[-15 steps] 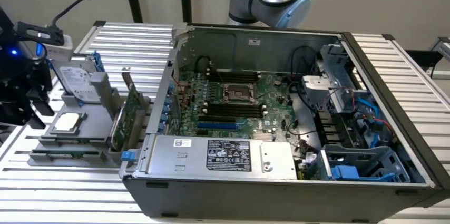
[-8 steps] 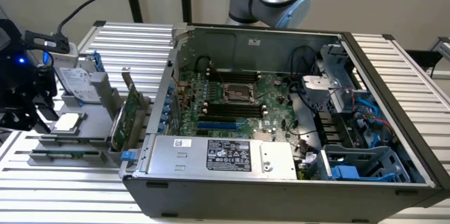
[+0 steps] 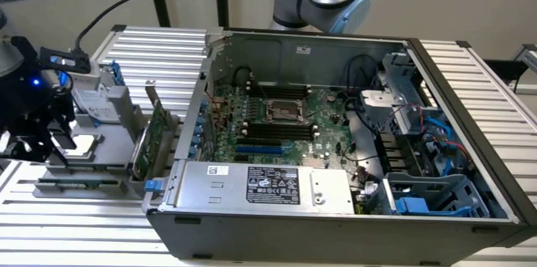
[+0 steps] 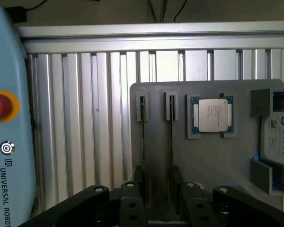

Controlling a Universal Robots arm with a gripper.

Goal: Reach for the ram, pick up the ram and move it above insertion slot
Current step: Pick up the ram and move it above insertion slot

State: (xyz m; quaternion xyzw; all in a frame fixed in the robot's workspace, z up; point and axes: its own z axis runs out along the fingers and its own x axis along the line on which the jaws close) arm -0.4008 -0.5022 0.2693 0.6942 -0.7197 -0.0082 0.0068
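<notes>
Exterior view: an open computer case [image 3: 336, 217] takes up most of the slatted counter [image 3: 84, 242], w/ the main board's black memory slots [image 3: 277, 130] lying flat inside it. At the exterior view's left sits a grey holder [image 3: 109, 166] for loose parts. A wide green card [image 3: 149, 144] stands on edge at the holder's case-side end. The ram [image 3: 77, 184] rests on edge along the holder's near side. Its long axis runs across the exterior view, left to right, and it is well apart from the slots. The gripper [image 3: 38, 146] hangs over the holder's left part, so the ram lies below it and a bit nearer the camera.

Wrist view: two thin strips [image 4: 170, 142] sit edge-on in side-by-side grooves of the holder, next to a square processor chip [image 4: 210, 116]. Both run lengthways straight away from the fingers [image 4: 137, 184]. The fingers are spread, w/ only bare holder in the gap. Each finger lines up approx w/ one strip, so I can't tell which strip they're set for. My read: the squeeze line crosses the strips' thin faces, i.e. it is squared to the long axis.
</notes>
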